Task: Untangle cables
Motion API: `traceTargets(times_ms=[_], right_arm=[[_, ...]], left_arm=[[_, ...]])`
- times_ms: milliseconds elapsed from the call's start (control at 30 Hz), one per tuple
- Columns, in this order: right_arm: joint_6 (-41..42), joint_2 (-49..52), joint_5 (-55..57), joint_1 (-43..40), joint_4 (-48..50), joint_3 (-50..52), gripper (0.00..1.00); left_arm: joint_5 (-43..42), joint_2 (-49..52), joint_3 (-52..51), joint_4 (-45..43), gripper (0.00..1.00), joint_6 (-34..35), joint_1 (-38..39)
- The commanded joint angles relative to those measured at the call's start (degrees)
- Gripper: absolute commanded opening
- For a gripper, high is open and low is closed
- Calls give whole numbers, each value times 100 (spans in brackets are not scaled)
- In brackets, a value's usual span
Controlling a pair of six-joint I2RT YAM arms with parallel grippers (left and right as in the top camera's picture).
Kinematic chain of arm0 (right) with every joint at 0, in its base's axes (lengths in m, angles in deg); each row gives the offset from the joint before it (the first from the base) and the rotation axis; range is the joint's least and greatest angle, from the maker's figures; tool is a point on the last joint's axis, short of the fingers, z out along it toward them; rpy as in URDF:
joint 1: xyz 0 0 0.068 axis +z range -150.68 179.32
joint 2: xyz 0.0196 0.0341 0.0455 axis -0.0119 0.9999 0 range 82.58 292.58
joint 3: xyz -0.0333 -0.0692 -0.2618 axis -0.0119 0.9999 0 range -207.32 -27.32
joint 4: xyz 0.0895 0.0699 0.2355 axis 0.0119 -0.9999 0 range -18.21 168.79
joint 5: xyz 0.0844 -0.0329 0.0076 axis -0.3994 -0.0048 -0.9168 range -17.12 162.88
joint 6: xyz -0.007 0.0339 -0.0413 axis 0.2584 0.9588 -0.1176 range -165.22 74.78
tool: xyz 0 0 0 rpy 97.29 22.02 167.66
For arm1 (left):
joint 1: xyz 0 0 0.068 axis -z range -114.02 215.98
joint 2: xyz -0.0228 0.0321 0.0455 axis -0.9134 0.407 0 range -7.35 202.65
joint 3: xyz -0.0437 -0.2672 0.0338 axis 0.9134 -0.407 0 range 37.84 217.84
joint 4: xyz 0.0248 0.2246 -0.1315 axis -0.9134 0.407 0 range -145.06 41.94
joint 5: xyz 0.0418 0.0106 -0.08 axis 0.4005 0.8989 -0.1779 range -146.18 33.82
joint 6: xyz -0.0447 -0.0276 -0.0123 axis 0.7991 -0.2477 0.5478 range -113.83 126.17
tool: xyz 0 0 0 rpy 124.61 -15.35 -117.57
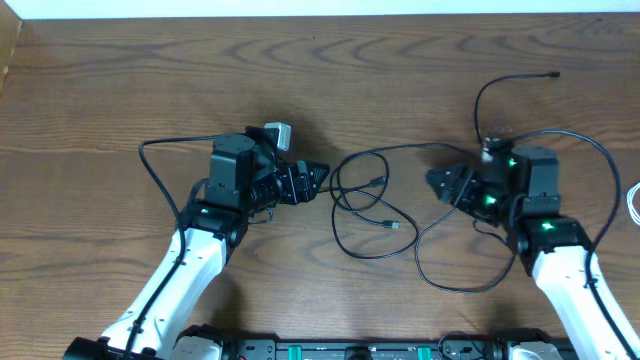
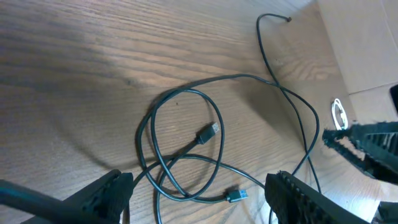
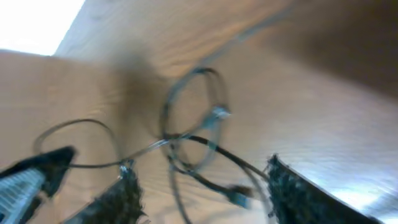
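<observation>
I see thin black cables (image 2: 180,91) lying slack in crossed loops on the middle of the wooden surface (image 1: 120,90), with two small plugs (image 2: 208,132) inside. A white cable (image 1: 634,203) lies at the far right.

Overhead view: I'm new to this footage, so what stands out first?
A loose tangle of black cables loops across the middle of the wooden table. The left gripper and right gripper face it from either side, both open.

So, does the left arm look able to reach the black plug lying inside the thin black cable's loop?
Probably yes: the left gripper stands open facing the cable loop; the plug lies bare on the wooden table, only that cable between.
</observation>
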Motion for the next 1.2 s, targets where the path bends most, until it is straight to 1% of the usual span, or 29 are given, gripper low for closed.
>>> traceTargets(times_ms=[0,33,100,167,233,300,400,467,567,700,833,933,1067,1167], right_arm=[[181,57,61,494,435,-15,60],[179,118,195,671,649,-15,60],[181,323,485,1075,1128,-15,60],[264,597,807,1425,1495,-15,59],[420,973,1095,1727,1832,-15,58],[457,1390,1104,1934,2267,-17,58],[472,2194,817,2184,3178,-42,52],[520,2586,758,2277,3427,-144,47],[485,3091,780,2398,3429,-476,45],[179,3606,822,2612,3091,-1045,45],[83,3982,1172,2837,2341,-1593,40],[46,4076,1486,2997,2015,-1803,36],[216,4076,2302,3189,1705,-1858,37],[326,4076,2498,3217,1670,-1858,38]], left_arm=[[232,-28,83,42,75,-35,-20],[337,-28,83,70,75,-37,-20],[501,-28,83,153,70,-37,-20],[570,-28,83,240,60,-37,-20],[634,-28,83,334,45,-37,-20],[750,-28,83,404,39,-35,-20],[975,-28,83,470,39,-35,-20],[973,-28,83,490,39,-35,-20],[975,-28,83,529,39,-35,-20],[975,-28,83,531,39,-35,-20],[975,-28,83,533,38,-35,-20],[975,-28,83,553,39,-37,-20],[975,-28,83,553,39,-37,-20],[975,-28,83,555,39,-37,-20]])
